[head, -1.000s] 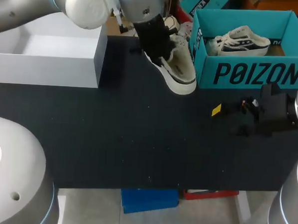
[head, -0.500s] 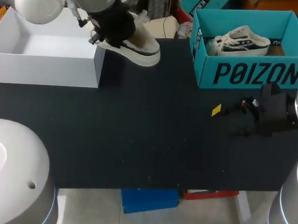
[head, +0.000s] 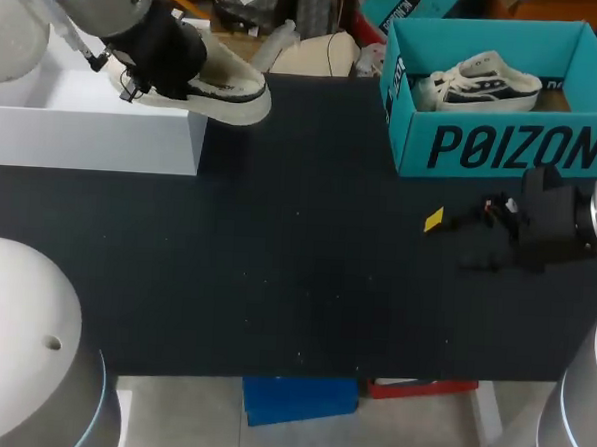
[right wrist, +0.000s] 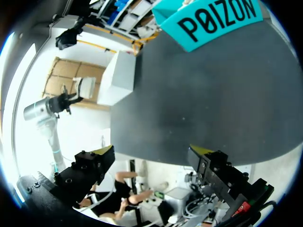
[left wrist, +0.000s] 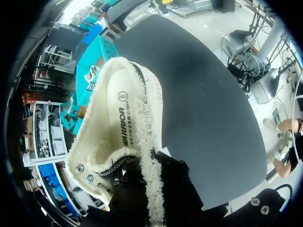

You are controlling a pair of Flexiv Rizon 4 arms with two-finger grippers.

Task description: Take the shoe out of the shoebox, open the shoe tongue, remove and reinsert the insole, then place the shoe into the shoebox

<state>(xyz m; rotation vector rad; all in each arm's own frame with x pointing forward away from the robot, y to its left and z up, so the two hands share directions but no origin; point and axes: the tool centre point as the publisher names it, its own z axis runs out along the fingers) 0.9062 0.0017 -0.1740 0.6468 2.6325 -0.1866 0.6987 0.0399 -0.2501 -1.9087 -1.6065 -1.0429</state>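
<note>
Table [head: 296, 263]: dark top, with the teal shoebox [head: 503, 144] standing open at its far right.
White box [head: 94, 113]: open-topped, on the far side, well left of the teal shoebox.
Shoe [head: 226, 85]: cream with a fleecy lining, lifted off the table, well left of the teal shoebox, over the white box's corner nearest it; insole [left wrist: 124, 127] lying inside.
Second shoe [head: 486, 83]: white with dark stripes, lying inside the teal shoebox.
Left gripper [head: 167, 56]: pinching the shoe at the end farthest from the teal shoebox, fingertips hidden.
Right gripper [right wrist: 152, 151]: fingers spread wide, high over the table, just in front of the teal shoebox.
</note>
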